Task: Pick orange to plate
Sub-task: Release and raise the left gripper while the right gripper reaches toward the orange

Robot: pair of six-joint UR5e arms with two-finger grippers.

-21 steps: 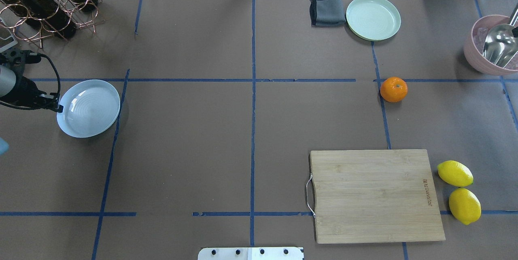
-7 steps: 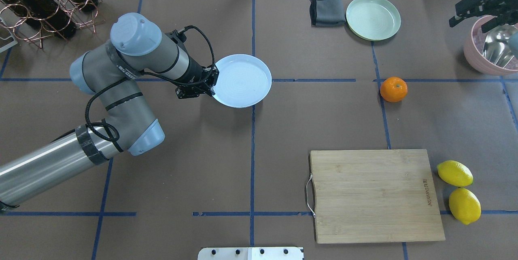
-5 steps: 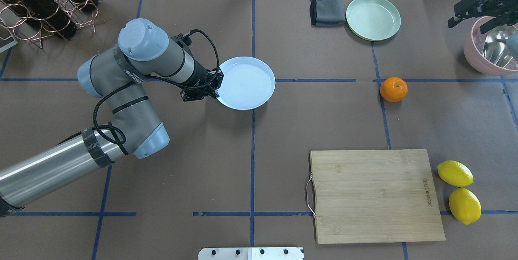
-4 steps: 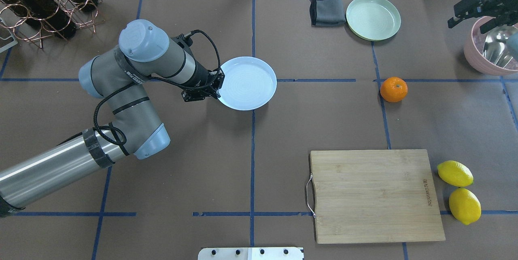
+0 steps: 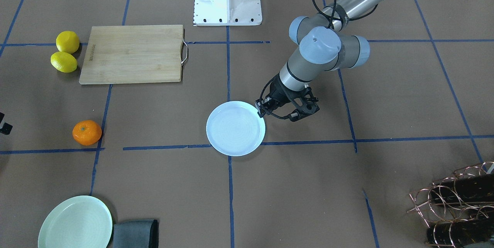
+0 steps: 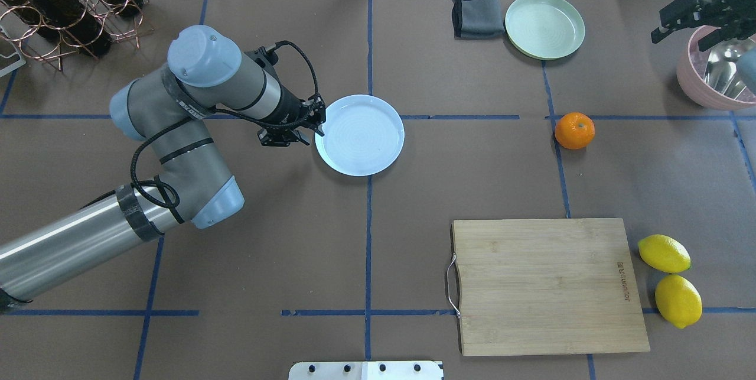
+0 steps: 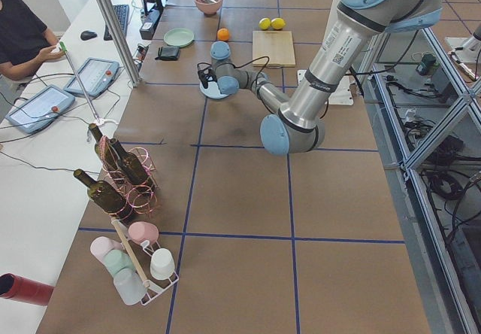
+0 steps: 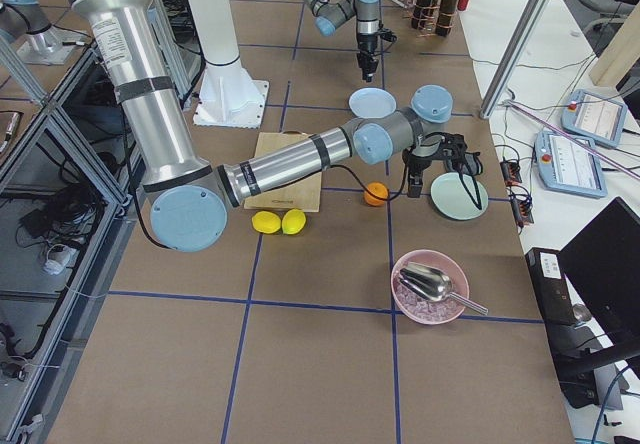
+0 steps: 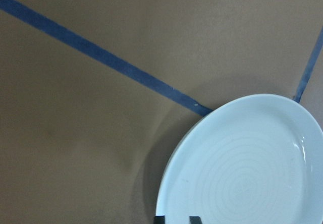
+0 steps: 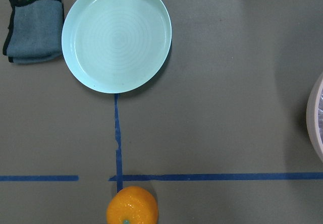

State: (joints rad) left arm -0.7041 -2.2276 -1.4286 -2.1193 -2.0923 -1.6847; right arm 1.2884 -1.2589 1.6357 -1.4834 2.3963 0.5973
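The small round bright-orange mandarin-like orange (image 6: 574, 130) is sitting alone on the brown paper-covered surface (image 6: 266, 238), right by a crossing of blue tape lines. It is lying well apart from the round pale bluish-white glossy plate (image 6: 360, 135), which is resting flat near the middle. The left tool (image 6: 318, 124) is sitting at that plate's rim with its fingertips (image 9: 194, 219) showing only a narrow gap in the wrist view, and I cannot tell whether it is pinching the rim or has let go. The right tool (image 6: 679, 34) is hanging high over the far right side with its jaws looking spread and nothing between them, and its wrist camera is looking down on the orange at the bottom edge of its view. The fruit is probably going to handle as light and firm with a little give. Its dimpled skin is likely offering fair grip, yet its roundness is making it prone to roll if nudged off-centre. I would be taking it from straight above, jaws closing across its widest girth with the green stem dot facing up, and squeezing gently. The plate's low raised rim should be helping to keep the orange in place, so lowering it to the centre is looking safer than dropping it
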